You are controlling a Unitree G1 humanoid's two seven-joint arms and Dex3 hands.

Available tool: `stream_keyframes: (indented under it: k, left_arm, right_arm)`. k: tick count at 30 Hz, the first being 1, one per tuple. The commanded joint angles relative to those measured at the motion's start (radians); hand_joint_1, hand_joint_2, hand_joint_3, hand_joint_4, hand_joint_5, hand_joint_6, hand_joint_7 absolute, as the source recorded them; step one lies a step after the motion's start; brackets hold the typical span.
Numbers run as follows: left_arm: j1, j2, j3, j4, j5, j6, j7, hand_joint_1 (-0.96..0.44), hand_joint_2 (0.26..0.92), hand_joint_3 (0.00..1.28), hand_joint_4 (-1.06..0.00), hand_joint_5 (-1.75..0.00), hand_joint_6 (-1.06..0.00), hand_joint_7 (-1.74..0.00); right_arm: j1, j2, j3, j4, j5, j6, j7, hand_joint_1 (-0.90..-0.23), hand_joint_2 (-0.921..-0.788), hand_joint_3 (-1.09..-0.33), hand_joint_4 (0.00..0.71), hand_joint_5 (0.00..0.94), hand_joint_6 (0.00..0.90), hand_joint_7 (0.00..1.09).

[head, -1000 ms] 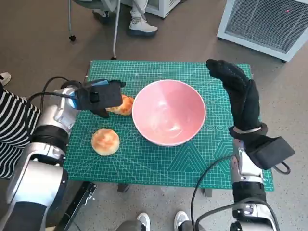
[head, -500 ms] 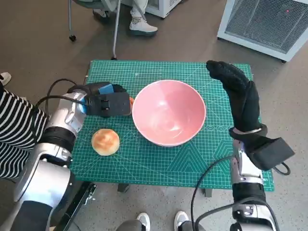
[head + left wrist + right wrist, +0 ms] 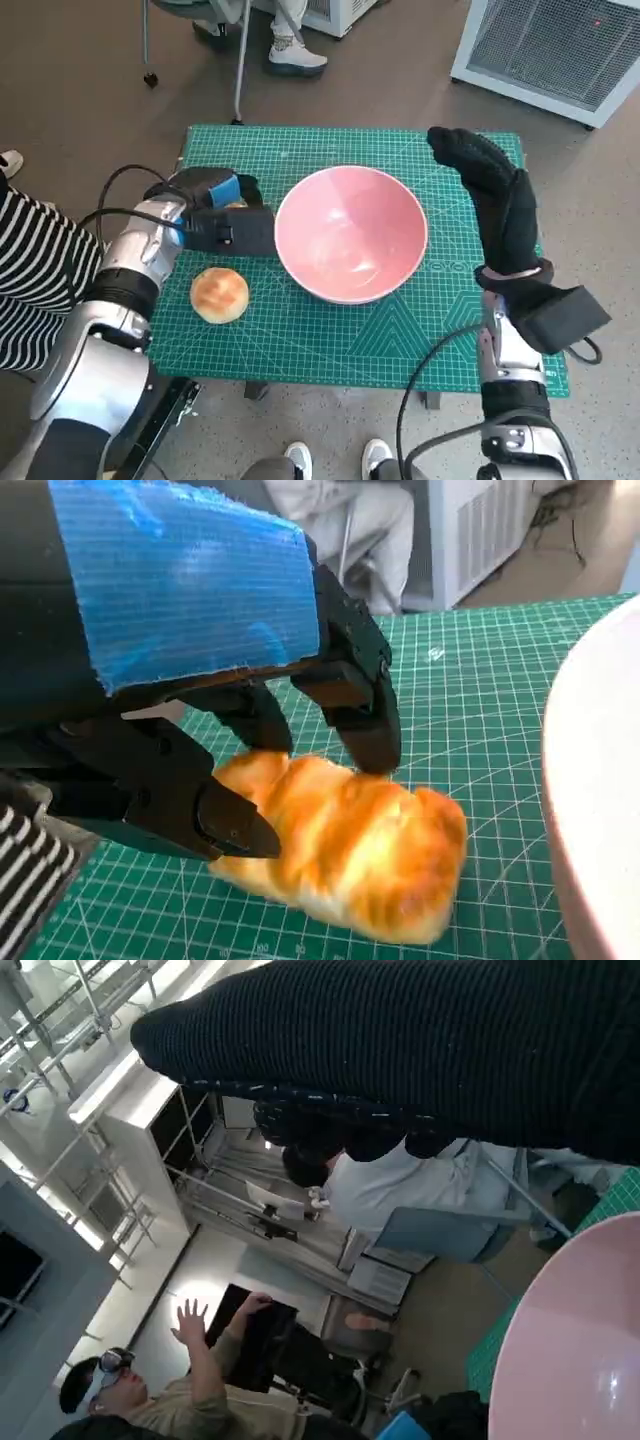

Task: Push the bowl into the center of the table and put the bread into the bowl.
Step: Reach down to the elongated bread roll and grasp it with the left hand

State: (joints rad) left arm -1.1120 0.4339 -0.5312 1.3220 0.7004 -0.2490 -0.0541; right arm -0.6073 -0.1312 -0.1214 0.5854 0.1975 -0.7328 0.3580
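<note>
**Left hand closes around a long piece of bread beside the pink bowl**

The pink bowl (image 3: 351, 233) stands upright near the middle of the green cutting mat (image 3: 330, 340), its opening facing up and nothing inside it. Just beside its rim, on the robot's left, lies a long golden bread (image 3: 345, 846). In the head view the left hand (image 3: 222, 222) covers nearly all of it, so its long axis is hard to read there; in the left wrist view the loaf lies flat on the mat, one end under the hand and the other end towards the bowl's pale rim. The left hand's black fingers (image 3: 355, 695) curl down over the far side of the loaf and another finger lies along its near side, so the hand grips the bread from above while it rests on the mat.

A second piece, a round bun (image 3: 219, 293), sits on the mat apart from the hand, nearer the robot's edge.

The right hand (image 3: 480, 165), in its black glove, is held above the mat's far right corner, beyond the bowl, holding nothing; whether its fingers are spread or together cannot be told.

The mat covers a small table on a grey-brown floor. A white grilled unit (image 3: 560, 50) stands beyond the table, and a person's shoes (image 3: 295, 55) show beside chair legs. A striped sleeve (image 3: 30, 270) is at the robot's left. The right wrist view shows a person (image 3: 190, 1400) with a raised hand.
</note>
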Motion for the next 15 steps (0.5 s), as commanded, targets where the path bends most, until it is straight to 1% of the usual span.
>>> stream_keyframes:
  k: [1, 6, 15]
  left_arm:
    - [0.023, 0.01, -0.013, 0.015, 0.018, -0.008, 0.031, 0.0, 0.92, 0.12, -0.62, -1.3, -0.6, -1.12]
    - [0.029, 0.016, -0.014, 0.016, 0.02, -0.015, 0.062, 0.0, 0.921, 0.11, -0.61, -1.3, -0.61, -1.13]
    - [0.036, 0.022, -0.008, 0.018, 0.014, -0.018, 0.088, 0.0, 0.921, 0.1, -0.62, -1.25, -0.62, -1.15]
  right_arm:
    - [0.029, 0.009, 0.001, -0.003, 0.009, 0.022, 0.001, -0.802, -0.921, -0.792, 0.226, 0.001, 0.019, 0.62]
    - [0.03, 0.01, 0.002, -0.006, 0.011, 0.028, 0.004, -0.802, -0.921, -0.794, 0.225, 0.001, 0.017, 0.62]
    - [0.032, 0.012, 0.004, -0.01, 0.011, 0.032, 0.007, -0.803, -0.921, -0.795, 0.224, 0.0, 0.016, 0.62]
